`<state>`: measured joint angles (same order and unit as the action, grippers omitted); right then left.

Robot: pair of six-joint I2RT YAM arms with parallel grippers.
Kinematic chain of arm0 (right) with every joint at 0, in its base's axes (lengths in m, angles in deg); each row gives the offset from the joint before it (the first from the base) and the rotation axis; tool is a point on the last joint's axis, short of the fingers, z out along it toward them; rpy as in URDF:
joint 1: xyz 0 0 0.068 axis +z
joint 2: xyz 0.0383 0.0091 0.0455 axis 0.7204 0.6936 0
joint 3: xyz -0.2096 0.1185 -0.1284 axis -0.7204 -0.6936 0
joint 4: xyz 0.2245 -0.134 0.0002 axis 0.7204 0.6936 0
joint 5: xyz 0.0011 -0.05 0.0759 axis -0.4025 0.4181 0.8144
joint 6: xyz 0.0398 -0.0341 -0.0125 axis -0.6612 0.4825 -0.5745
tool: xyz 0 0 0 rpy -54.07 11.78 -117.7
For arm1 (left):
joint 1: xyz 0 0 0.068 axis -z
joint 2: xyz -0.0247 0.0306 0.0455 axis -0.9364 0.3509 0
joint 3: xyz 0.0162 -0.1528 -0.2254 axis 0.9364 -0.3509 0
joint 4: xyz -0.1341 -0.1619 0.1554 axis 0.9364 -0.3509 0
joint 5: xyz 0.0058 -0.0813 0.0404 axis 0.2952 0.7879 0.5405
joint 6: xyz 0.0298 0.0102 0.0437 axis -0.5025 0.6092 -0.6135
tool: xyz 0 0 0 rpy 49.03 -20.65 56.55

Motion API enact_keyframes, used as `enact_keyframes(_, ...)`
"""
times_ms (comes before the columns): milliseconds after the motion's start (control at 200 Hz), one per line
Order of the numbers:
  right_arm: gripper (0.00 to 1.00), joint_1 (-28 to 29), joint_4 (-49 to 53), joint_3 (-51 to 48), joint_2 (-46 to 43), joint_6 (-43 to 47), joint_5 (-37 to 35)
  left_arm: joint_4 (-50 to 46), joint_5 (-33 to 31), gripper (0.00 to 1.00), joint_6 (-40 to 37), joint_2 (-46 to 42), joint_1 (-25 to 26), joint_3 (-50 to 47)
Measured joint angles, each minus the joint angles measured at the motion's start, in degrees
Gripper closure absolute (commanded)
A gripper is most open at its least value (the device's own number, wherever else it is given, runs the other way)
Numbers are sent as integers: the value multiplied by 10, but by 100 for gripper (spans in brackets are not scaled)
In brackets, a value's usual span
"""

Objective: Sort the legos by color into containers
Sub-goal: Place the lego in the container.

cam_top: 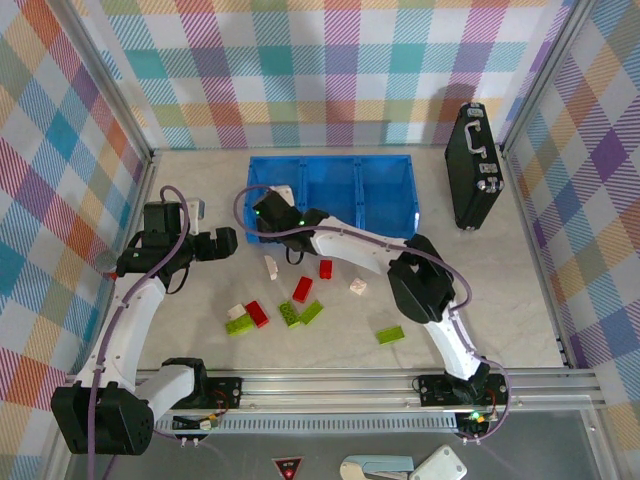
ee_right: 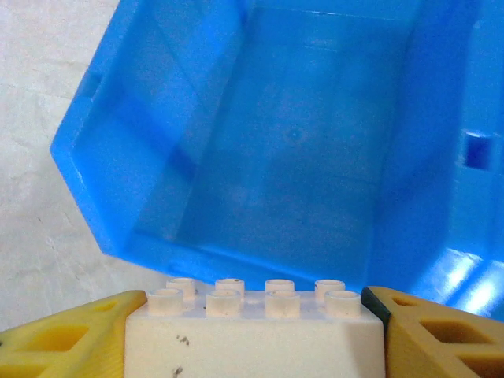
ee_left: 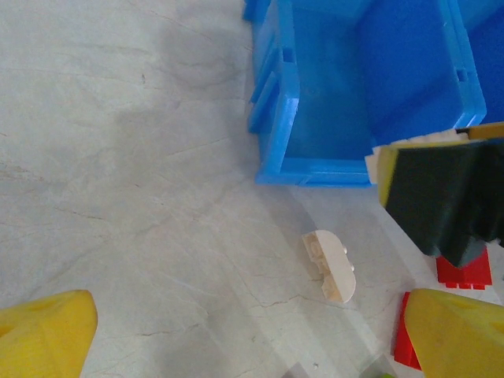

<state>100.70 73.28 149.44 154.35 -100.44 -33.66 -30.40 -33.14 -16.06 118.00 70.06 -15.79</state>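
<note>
My right gripper [cam_top: 272, 204] [ee_right: 253, 339] is shut on a cream-white eight-stud lego [ee_right: 252, 335] [cam_top: 283, 193], holding it over the near edge of the left container [ee_right: 299, 157], whose floor is bare. That container is one of three in the blue tray [cam_top: 400, 215]. My left gripper [cam_top: 234, 241] [ee_left: 252, 339] hangs open above the table, left of the tray. A rounded white lego [ee_left: 331, 265] [cam_top: 271, 266] lies ahead of its fingers. Red legos [cam_top: 302, 289], green legos [cam_top: 290, 314] and white legos [cam_top: 357, 287] are scattered in front of the tray.
A black case [cam_top: 473, 165] stands on edge to the right of the tray. The right arm's forearm [cam_top: 350, 245] stretches over the near edge of the tray. Plaid walls close in the table on three sides, and a metal rail [cam_top: 350, 382] runs along the near edge.
</note>
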Motion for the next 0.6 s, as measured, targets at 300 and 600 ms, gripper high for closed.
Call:
enact_keyframes(300,32,0,3,127,102,3,-17,0,7,0,0,0,0,-1)
enact_keyframes(600,31,-1,9,166,141,2,-45,0,11,0,0,1,0,-1)
